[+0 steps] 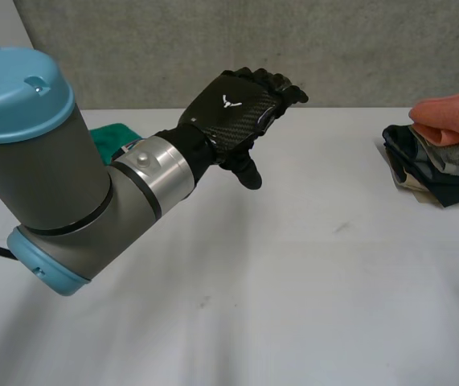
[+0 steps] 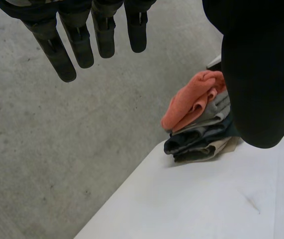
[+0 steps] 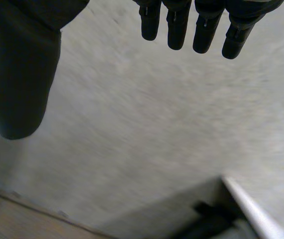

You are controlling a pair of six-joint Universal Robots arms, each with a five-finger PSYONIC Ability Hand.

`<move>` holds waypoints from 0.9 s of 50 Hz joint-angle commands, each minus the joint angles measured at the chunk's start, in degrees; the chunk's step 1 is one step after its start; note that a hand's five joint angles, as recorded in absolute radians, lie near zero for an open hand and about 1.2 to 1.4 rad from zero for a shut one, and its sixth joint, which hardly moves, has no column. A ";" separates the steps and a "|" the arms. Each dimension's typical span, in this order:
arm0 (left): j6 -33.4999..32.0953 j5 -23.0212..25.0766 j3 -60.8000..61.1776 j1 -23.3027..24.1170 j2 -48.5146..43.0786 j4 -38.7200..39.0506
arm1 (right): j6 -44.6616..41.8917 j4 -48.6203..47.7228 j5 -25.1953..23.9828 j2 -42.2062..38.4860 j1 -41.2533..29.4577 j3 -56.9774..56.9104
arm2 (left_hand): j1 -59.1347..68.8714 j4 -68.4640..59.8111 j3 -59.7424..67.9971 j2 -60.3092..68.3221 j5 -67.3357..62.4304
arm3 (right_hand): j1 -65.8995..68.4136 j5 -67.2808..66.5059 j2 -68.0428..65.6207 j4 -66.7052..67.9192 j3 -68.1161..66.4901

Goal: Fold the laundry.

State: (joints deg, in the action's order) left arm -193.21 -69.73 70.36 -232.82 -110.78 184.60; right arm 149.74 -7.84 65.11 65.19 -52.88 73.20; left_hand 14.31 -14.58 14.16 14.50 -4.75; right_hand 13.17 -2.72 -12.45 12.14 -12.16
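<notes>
One laundry stack (image 1: 442, 157), orange cloth (image 1: 458, 117) on top, is sitting at the right edge of the head view, cut off there. My left wrist view is showing its layers at the bench (image 2: 191, 199) edge, partly behind my thumb. My left robot hand (image 1: 233, 112) is hovering at upper centre, fingers relaxed and apart, holding nothing. My arm is hiding most of a green cloth (image 1: 115, 137) at left. My right robot hand (image 3: 20, 69) is holding straight fingers apart over a blurred grey surface.
</notes>
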 commanded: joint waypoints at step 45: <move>-19.57 5.57 -16.39 -35.95 -37.74 5.24 | -10.70 -15.98 8.72 7.41 -52.67 39.73 | 22.97 -22.70 23.11 22.78 -22.53 | -3.17 2.72 2.45 -2.14 2.16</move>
State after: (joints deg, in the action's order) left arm -214.66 -63.71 55.56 -269.12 -146.51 189.53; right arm 138.82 -22.62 73.83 72.52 -105.67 111.56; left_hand 28.85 -28.19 28.04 28.20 -18.22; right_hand 13.17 -2.71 -12.45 12.16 -12.16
